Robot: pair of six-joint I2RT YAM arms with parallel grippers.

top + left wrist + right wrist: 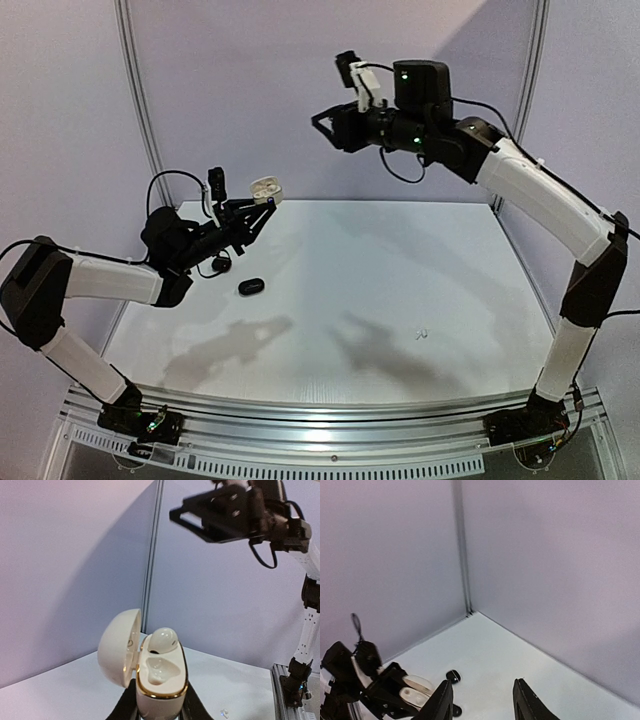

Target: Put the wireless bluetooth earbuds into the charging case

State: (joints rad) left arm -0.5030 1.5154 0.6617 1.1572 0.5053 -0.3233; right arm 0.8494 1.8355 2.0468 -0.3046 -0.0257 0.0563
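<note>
1. The left tool (160,711), at lower centre, is clenching the open white case (161,692); the right tool (482,705) is hanging released and empty.
2. One white earbud (163,640) is sitting in the far socket, perhaps not fully seated; the near socket (156,671) is lying empty, so the task is looking about half done.
3. A dark oval (250,286) and a tiny unidentifiable speck (421,333) are lying on the white bench (400,250); lilac walls (250,90) are enclosing it.

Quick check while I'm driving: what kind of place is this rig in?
Probably a lab test booth: plain lilac wall panels joined by a metal post, a white table, and an aluminium rail along its near edge.
</note>
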